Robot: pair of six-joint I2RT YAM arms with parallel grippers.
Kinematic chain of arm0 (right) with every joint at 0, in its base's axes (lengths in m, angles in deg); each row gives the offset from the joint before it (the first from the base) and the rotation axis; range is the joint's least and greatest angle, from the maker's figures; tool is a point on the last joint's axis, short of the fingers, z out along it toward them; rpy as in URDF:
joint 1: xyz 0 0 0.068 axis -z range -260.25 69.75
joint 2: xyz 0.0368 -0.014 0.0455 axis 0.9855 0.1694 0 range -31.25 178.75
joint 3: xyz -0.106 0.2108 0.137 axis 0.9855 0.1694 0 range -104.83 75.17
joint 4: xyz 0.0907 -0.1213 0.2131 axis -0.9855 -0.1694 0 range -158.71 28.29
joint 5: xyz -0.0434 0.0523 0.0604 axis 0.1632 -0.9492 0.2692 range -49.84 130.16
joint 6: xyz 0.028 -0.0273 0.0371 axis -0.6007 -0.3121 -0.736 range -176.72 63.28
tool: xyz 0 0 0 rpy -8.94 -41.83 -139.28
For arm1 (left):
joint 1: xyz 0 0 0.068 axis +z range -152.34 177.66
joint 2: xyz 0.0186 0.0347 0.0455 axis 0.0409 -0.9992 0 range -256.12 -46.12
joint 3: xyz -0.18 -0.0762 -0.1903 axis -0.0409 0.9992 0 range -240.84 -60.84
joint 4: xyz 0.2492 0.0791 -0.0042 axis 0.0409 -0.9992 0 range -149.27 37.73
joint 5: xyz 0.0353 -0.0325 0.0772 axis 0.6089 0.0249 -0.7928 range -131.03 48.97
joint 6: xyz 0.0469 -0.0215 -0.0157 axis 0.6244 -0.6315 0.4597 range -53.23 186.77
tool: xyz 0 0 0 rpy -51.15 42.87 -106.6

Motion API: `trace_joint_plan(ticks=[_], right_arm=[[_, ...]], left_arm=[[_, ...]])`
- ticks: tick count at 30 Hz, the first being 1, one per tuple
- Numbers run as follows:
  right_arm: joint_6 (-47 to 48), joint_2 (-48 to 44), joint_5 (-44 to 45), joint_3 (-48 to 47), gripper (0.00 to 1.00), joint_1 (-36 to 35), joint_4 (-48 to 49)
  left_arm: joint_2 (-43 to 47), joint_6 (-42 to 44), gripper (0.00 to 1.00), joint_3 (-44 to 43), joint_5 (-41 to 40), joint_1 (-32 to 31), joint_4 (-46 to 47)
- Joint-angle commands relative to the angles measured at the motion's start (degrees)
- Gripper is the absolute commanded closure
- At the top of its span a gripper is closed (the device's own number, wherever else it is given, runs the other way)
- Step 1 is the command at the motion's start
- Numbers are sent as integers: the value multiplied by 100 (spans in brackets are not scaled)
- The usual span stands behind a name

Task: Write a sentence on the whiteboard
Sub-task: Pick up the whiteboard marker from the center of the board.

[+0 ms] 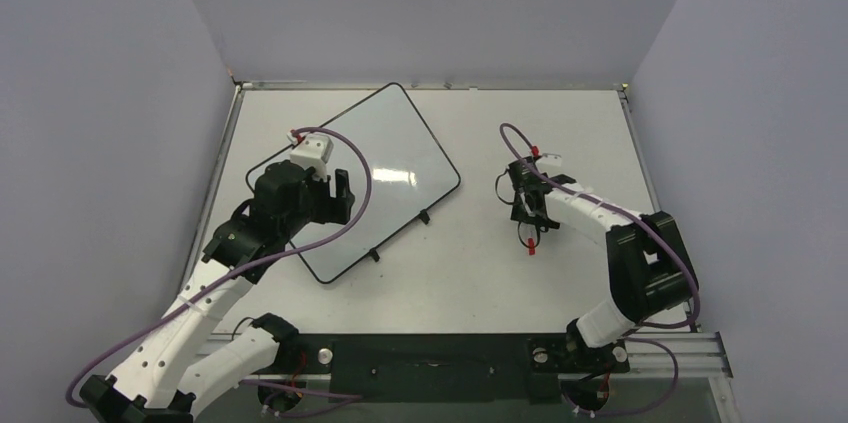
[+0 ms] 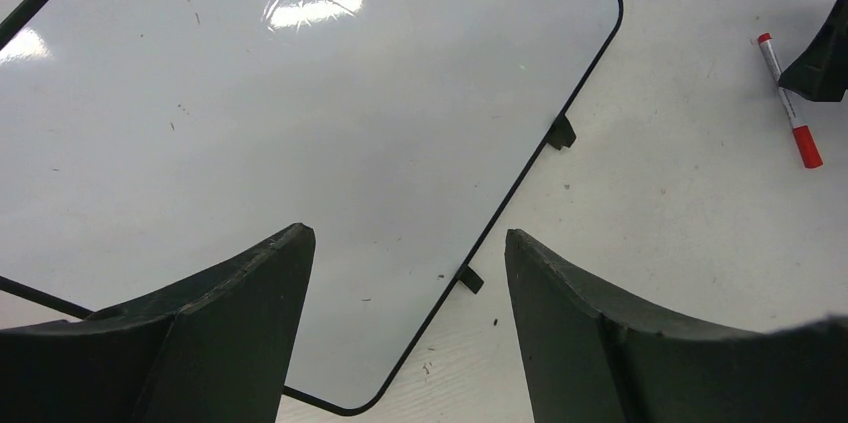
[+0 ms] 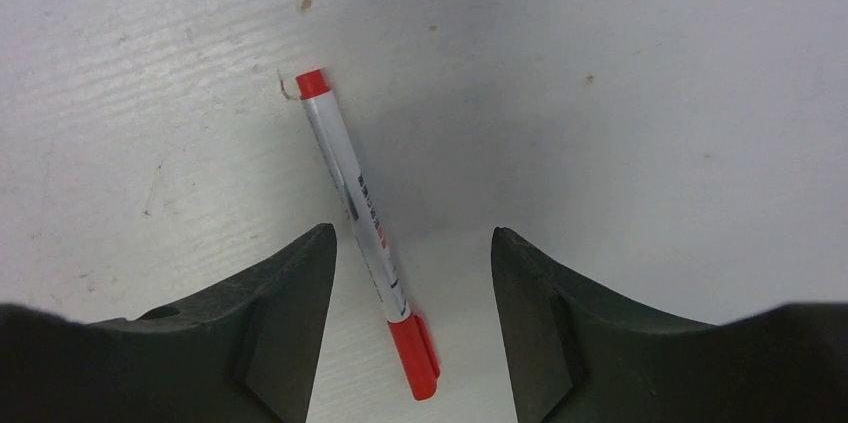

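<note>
Pale lilac walls (image 1: 430, 3) are seen on 3 sides of a white table (image 1: 560, 133), whose surface is scuffed and faintly stained in the wrist views. The whiteboard (image 1: 385, 158) is laid flat on the left half of the table, turned at an angle so that 1 rounded corner points toward the far edge and another toward the arm bases. Its thin black frame is visible all round. Its face (image 2: 300, 143) is shown as plain white, marked only by glare patches and a few tiny dark specks.

The left arm is reached over the board's near-left part, and the left gripper (image 1: 341, 195) is held above the board. In the left wrist view its 2 dark fingers (image 2: 230, 333) are spread well apart, with nothing grasped between them.

The right arm is bent inward on the right half of the table, well apart from the board. The right gripper (image 1: 531, 215) is pointed down at the table, and in its own view the fingers (image 3: 270, 333) are released and parted.

A marker (image 3: 365, 213) with a silver barrel and red cap is laid on the table between those parted fingers, its cap end nearest the camera and its barrel just beside 1 finger; contact cannot be told. The same marker (image 2: 788, 98) is seen from the left wrist, lying to the right of the board.

2 small black feet (image 2: 562, 133) are fixed along the board's long edge facing the marker.
</note>
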Motion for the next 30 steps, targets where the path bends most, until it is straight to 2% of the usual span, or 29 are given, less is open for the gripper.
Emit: trace_joint_plan(ticks=[1, 5, 12, 14, 18, 25, 27, 30], right_arm=[[293, 251, -418, -31, 45, 7, 484], [283, 446, -465, 27, 49, 21, 582], [212, 676, -595, -89, 69, 91, 531], [206, 711, -672, -109, 76, 104, 533], [241, 887, -879, -184, 98, 98, 511], [212, 290, -1353, -144, 100, -13, 564], [75, -163, -1522, -220, 100, -194, 524], [-209, -885, -1610, -473, 100, -582, 352]], left_arm=[[44, 81, 32, -3, 112, -43, 264], [47, 82, 32, -1, 133, -51, 264], [73, 82, 32, 13, 130, -54, 262], [83, 82, 32, 10, 114, -54, 266], [80, 91, 32, 25, 100, -62, 258], [112, 99, 32, 48, 298, -83, 323], [124, 72, 32, 45, 537, -73, 391], [154, -89, 32, 14, 1364, -73, 650]])
